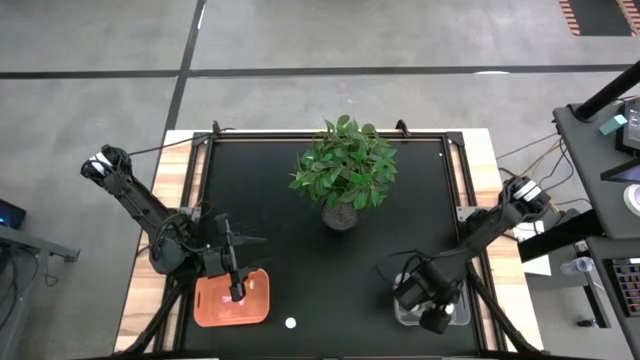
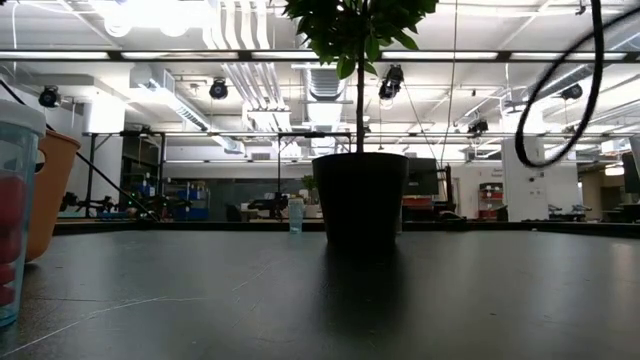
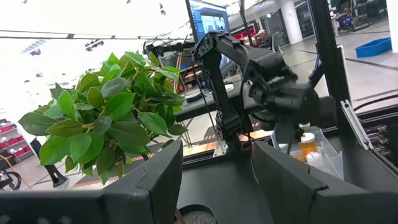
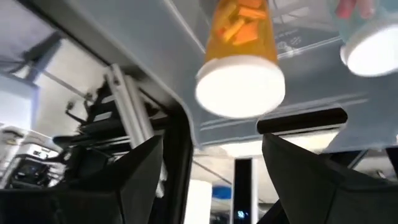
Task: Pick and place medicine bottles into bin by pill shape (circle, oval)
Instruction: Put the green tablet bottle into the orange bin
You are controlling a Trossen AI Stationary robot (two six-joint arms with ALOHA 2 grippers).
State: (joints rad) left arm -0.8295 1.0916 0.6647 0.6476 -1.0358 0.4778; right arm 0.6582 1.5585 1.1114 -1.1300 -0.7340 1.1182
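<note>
Apparently mid-sort, both grippers hang spread and empty over their bins, the left gripper (image 1: 236, 283) above the orange bin (image 1: 212, 307), the right gripper (image 1: 437, 318) above the clear bin (image 1: 402, 316) holding an orange bottle (image 4: 241, 53), one bottle (image 1: 290, 323) between them unsorted.

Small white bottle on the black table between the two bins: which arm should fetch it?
Left, probably. The small white bottle sits just beside the orange plastic bin, where the left gripper hovers; the right gripper is farther off.
</note>
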